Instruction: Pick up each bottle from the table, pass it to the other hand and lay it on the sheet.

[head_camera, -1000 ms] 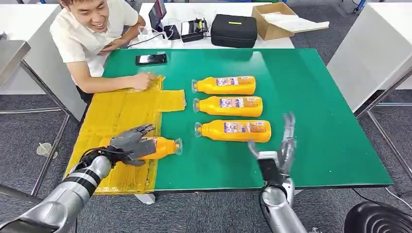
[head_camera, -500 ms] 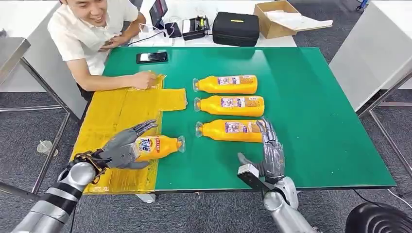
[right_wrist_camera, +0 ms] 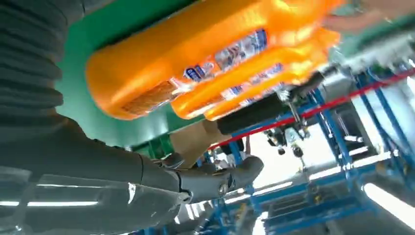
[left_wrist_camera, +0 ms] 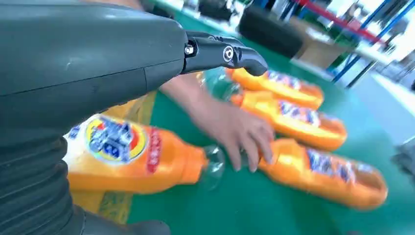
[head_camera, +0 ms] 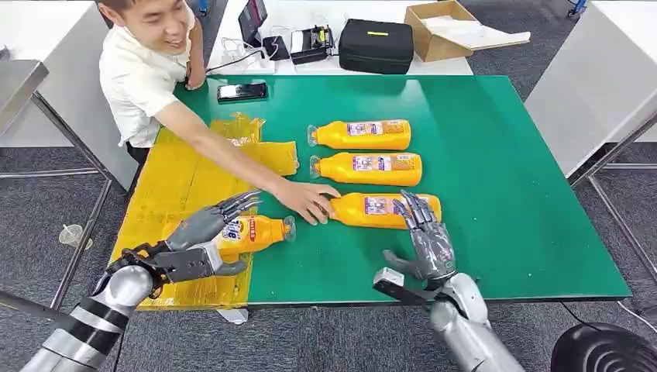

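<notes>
Since half a second ago the person [head_camera: 151,74] has leaned in and stretched an arm across the yellow sheet [head_camera: 174,198], and the person's hand [head_camera: 308,201] now rests on the capped end of the nearest bottle [head_camera: 387,210], which has slid slightly toward 3 o'clock. The right hand [head_camera: 424,242] has moved a little forward at 5 o'clock; its fingers are spread and hold nothing, the tips over or against that bottle's base, though from the head view I cannot tell whether they touch. The left hand [head_camera: 203,240] sits at 8 o'clock, fingers extended and released beside the laid bottle [head_camera: 252,232]. That bottle lies on its side at the sheet's edge, its clear cap reaching over the green.

Two more orange bottles, the middle bottle [head_camera: 368,168] and the far bottle [head_camera: 362,134], lie parallel toward 12 o'clock on the green table [head_camera: 503,155]. A phone [head_camera: 242,91] lies at 11 o'clock near the table's far edge. Beyond it, on a white table, stand a black case [head_camera: 375,46] and an open cardboard box [head_camera: 445,29]. Grey carpet surrounds the tables.
</notes>
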